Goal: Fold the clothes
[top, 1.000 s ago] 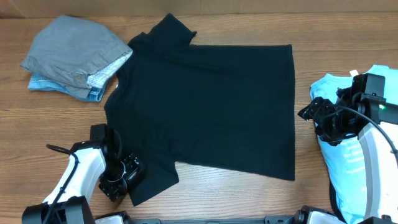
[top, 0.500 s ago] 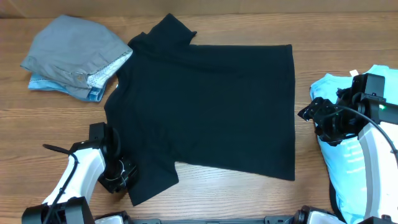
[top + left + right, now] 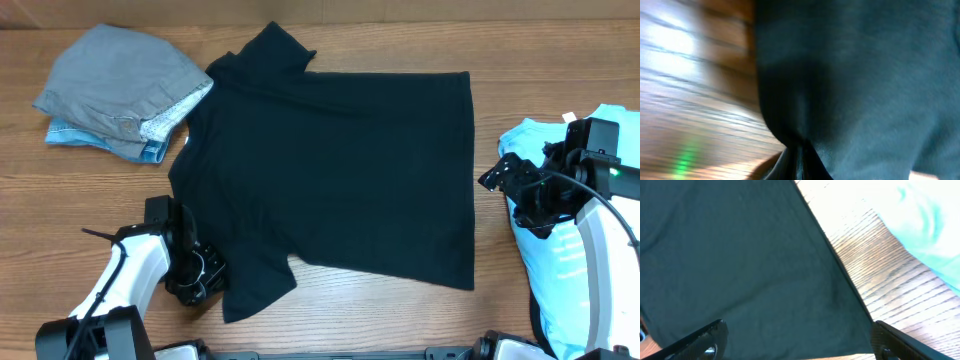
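Observation:
A black T-shirt (image 3: 330, 170) lies spread flat in the middle of the table, neck to the left. My left gripper (image 3: 212, 272) sits at its near-left sleeve, shut on a pinch of the black fabric (image 3: 840, 75); in the left wrist view the cloth bunches into the closed left gripper (image 3: 799, 162). My right gripper (image 3: 494, 172) hovers at the shirt's right hem, open, with nothing between its fingers. In the right wrist view the right gripper (image 3: 797, 342) straddles the hem edge of the T-shirt (image 3: 750, 265). A light blue T-shirt (image 3: 565, 260) lies under the right arm.
A pile of folded grey and light blue garments (image 3: 120, 90) rests at the far left corner. Bare wooden table (image 3: 400, 310) shows along the near edge and between the black shirt and the light blue T-shirt (image 3: 925, 225).
The left gripper has shut on the near-left sleeve and pulled it slightly to the right. The right gripper's fingers have spread wider; that arm has stayed in place.

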